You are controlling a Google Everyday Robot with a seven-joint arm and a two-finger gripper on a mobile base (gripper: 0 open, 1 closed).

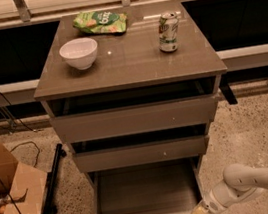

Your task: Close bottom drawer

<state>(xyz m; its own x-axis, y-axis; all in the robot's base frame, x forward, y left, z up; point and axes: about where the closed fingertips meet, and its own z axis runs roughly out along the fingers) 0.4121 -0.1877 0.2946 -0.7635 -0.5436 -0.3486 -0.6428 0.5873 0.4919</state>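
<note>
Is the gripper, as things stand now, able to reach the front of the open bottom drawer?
Probably yes. The gripper sits low at the right end of the pulled-out front of the bottom drawer, seemingly touching it, and nothing visible stands between them.

The table carries 1 bowl, 1 can and 1 bag. It has 3 drawers: top drawer, middle drawer, bottom drawer. There is 1 box. The gripper is at the bottom drawer's front corner.
</note>
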